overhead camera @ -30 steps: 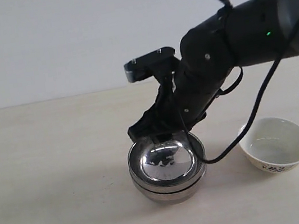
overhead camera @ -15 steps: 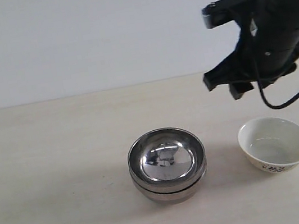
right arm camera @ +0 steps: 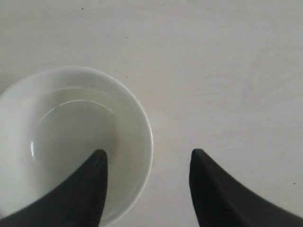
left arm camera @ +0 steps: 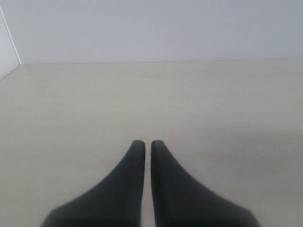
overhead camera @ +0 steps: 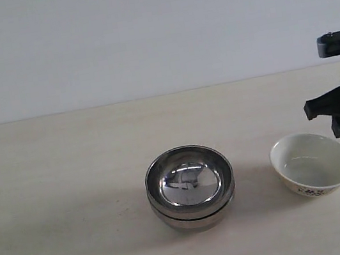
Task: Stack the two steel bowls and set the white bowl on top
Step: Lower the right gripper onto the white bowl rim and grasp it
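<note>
While steel bowls (overhead camera: 190,187) sit nested, white bowl (overhead camera: 314,169) stands alone.
Right claw (right arm camera: 147,152) spread wide over its rim; left claw (left arm camera: 147,143) closed, empty.

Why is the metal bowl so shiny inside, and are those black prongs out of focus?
Exterior view: the steel bowls mirror their surroundings, bright with dark reflections, and throw a soft shadow on the table. Left wrist view: the left gripper looks soft-edged, close to the lens. Right wrist view: the right gripper is blurred too; the white bowl looks sharper.
</note>
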Controlling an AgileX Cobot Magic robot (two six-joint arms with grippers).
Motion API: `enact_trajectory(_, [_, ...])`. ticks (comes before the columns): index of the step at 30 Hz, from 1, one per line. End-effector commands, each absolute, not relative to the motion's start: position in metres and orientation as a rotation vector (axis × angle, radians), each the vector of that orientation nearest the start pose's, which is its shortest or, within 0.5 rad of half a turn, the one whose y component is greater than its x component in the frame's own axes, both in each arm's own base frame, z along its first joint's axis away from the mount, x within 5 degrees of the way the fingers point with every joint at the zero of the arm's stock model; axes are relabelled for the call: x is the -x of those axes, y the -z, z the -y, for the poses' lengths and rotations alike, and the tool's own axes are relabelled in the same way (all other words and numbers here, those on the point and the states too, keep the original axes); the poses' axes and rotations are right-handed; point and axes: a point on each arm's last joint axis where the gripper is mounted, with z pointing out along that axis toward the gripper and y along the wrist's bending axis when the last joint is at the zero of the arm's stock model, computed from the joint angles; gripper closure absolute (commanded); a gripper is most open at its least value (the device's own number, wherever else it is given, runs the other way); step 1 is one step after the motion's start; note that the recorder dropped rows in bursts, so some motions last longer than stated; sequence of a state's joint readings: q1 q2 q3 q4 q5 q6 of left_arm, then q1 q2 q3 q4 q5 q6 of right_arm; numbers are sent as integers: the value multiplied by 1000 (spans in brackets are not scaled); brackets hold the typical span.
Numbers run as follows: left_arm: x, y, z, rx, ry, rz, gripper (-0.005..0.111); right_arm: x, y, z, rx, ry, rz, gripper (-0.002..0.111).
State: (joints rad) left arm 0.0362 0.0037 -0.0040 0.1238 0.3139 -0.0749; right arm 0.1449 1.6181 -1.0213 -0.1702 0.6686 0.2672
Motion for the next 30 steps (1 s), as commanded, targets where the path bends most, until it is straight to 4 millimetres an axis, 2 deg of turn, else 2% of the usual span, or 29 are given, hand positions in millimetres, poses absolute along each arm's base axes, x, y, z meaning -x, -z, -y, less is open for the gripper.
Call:
enact_trajectory(1, [-54, -185, -5, 28, -84, -1794, 103, -320, -185, -35, 5, 80, -2819, 61])
enact_trajectory(4, [-54, -185, -5, 28, -84, -1794, 103, -324, -168, -36, 13, 86, -2852, 62])
enact_trajectory(10, [-54, -185, -5, 26, -86, -1794, 103, -331, -147, -38, 3, 61, -2853, 75])
enact_trajectory(21, [-54, -185, -5, 25, -88, -1794, 103, -338, -120, -41, -7, 37, -2869, 74])
enact_trajectory(25, [-54, -185, -5, 25, -88, -1794, 103, -338, -119, -41, -6, 37, -2870, 75])
enact_trajectory(27, [-54, -185, -5, 25, -88, -1794, 103, -338, -119, -41, -6, 37, -2870, 89])
enact_trajectory(28, [-54, -185, -5, 25, -88, -1794, 103, -338, -119, -41, -6, 37, -2870, 105])
enact_trajectory(30, [-54, -185, -5, 25, -88, -1794, 103, -338, -119, -41, 0, 37, -2868, 108])
